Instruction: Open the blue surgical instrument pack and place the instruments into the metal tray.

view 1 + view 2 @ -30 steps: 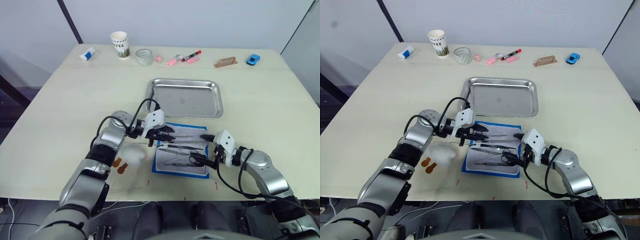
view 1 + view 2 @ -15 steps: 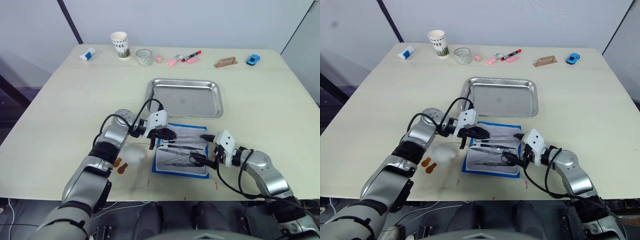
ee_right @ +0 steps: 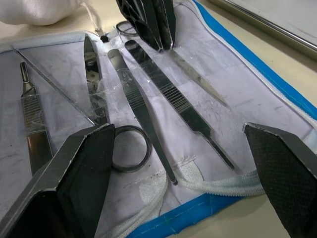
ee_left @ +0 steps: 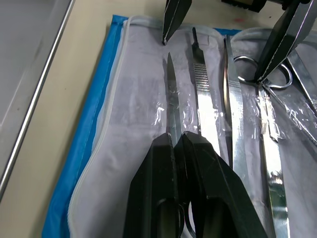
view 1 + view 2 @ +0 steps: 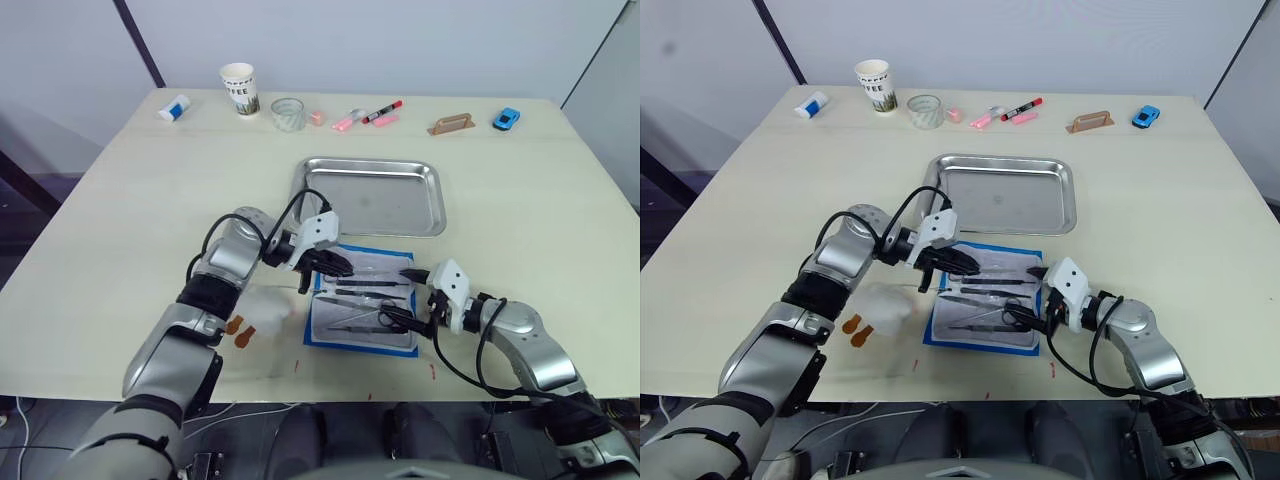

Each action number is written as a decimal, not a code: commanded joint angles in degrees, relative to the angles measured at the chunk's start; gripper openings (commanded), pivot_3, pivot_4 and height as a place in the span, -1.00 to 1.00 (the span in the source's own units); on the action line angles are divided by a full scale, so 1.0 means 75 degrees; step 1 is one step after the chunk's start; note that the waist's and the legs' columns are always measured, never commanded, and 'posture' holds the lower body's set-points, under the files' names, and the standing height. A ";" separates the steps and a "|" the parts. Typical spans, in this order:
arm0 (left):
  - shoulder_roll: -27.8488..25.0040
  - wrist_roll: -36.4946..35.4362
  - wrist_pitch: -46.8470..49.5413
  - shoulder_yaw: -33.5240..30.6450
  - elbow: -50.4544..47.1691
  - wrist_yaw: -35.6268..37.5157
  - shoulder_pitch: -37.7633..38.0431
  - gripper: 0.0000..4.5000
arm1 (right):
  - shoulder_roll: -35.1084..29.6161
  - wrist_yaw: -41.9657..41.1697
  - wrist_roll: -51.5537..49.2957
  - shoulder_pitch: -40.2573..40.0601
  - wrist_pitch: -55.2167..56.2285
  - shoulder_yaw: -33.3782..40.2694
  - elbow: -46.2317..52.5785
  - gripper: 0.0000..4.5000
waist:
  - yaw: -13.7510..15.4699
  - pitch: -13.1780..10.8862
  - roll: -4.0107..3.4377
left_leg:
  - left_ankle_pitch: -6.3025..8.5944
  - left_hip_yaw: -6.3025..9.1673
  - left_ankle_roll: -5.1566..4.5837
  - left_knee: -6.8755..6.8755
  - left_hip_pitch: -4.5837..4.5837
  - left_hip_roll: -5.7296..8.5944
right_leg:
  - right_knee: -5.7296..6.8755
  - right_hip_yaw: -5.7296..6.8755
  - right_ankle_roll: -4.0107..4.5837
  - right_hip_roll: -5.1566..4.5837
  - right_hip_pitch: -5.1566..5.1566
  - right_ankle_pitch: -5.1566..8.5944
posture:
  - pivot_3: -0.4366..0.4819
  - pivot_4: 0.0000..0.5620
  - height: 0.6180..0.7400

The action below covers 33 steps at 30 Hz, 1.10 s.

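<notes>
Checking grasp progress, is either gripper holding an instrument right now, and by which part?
The left gripper is shut on the middle of a slim pointed silver tool in the open pack; the right gripper is open, holding nothing.

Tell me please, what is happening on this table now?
The flat blue fabric instrument pack lies open in front of the shiny rectangular steel tray. The left gripper is shut on a slim pointed silver instrument in the pack. The right gripper hovers open over the ring-handled scissors.

Left hand [image 4: 177, 140] pinches a slim instrument [image 4: 171, 94].
</notes>
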<state>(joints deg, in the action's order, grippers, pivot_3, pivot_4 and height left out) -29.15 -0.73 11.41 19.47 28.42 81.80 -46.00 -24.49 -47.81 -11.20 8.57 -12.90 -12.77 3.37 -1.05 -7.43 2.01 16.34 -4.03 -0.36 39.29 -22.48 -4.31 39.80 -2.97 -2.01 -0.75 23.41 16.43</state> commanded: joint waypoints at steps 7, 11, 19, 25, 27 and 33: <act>-0.0340 0.0065 0.1255 0.0130 -0.0886 0.0236 -0.0404 -0.98 | 0.0007 0.0235 0.0479 -0.0255 -0.0295 -0.0348 -0.0747 1.00 | -0.0012 -0.0001 -0.0002 | 0.0000 -0.0001 0.0000 0.0000 0.0001 -0.0001 | 0.0000 -0.0002 0.0000 0.0001 0.0000 0.0000 | -0.05 -0.47 0.64; -0.0475 0.0091 0.1408 0.0141 -0.0974 0.0326 -0.0443 -0.98 | 0.0017 0.0231 0.0485 -0.0238 -0.0291 -0.0355 -0.0768 1.00 | -0.0015 -0.0001 -0.0002 | 0.0000 0.0000 0.0000 0.0000 0.0001 -0.0001 | 0.0000 -0.0002 0.0001 0.0001 0.0001 0.0001 | -0.05 -0.47 0.64; -0.0873 0.0049 0.1141 0.0114 -0.0946 0.0650 -0.0339 -0.98 | 0.0041 0.0210 0.0487 -0.0196 -0.0263 -0.0376 -0.0829 1.00 | -0.0033 -0.0001 -0.0002 | 0.0000 -0.0001 0.0000 0.0000 0.0001 -0.0003 | 0.0000 -0.0002 0.0003 0.0003 0.0002 0.0002 | -0.05 -0.47 0.64; -0.1248 -0.0009 0.1058 0.0001 -0.0949 0.0805 -0.0268 -0.98 | 0.0043 0.0206 0.0486 -0.0170 -0.0233 -0.0384 -0.0867 1.00 | -0.0046 -0.0001 -0.0002 | 0.0000 -0.0001 0.0000 0.0000 0.0001 -0.0003 | 0.0001 -0.0001 0.0004 0.0003 0.0002 0.0002 | -0.05 -0.47 0.64; -0.1415 -0.0034 0.1061 0.0005 -0.0990 0.0925 -0.0250 -0.98 | 0.0038 0.0200 0.0488 -0.0178 -0.0223 -0.0390 -0.0872 1.00 | -0.0047 -0.0001 -0.0002 | 0.0000 0.0000 0.0000 -0.0001 0.0001 -0.0005 | 0.0001 -0.0001 0.0005 0.0004 0.0002 0.0003 | -0.05 -0.47 0.64; -0.1870 -0.0176 0.1107 -0.0089 -0.1128 0.1176 -0.0211 -0.98 | 0.0032 0.0169 0.0492 -0.0183 -0.0213 -0.0419 -0.0875 1.00 | -0.0047 -0.0002 -0.0002 | 0.0000 0.0000 0.0000 0.0000 0.0001 -0.0005 | 0.0001 0.0000 0.0005 0.0003 0.0002 0.0003 | -0.05 -0.47 0.64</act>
<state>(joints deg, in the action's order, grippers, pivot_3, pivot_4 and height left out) -41.32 -0.43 19.99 20.63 22.84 88.40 -47.58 -23.80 -47.74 -11.19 9.18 -12.23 -13.13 2.41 -1.40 -7.45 2.00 16.34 -4.04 -0.36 39.29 -22.47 -4.35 39.81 -2.97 -1.97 -0.73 23.43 16.46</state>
